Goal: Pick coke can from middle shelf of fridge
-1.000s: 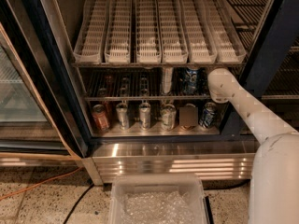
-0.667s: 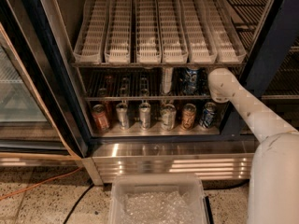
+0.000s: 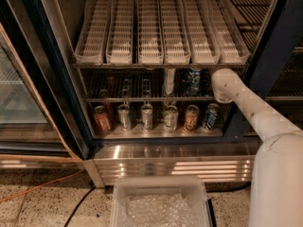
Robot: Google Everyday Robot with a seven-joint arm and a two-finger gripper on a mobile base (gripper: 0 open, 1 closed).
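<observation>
One coke can (image 3: 110, 82) sits far left on the bottom shelf, my claw (image 3: 207, 82) is at the middle one's right end, open or closed I cannot tell, so I'd shift left before reaching.

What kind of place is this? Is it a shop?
Probably a shop or canteen, though I can't be sure. The fridge is a big display cooler with glass doors, drink cans stand in rows inside, and the floor is speckled stone. The robot's gripper reaches into the middle shelf.
</observation>
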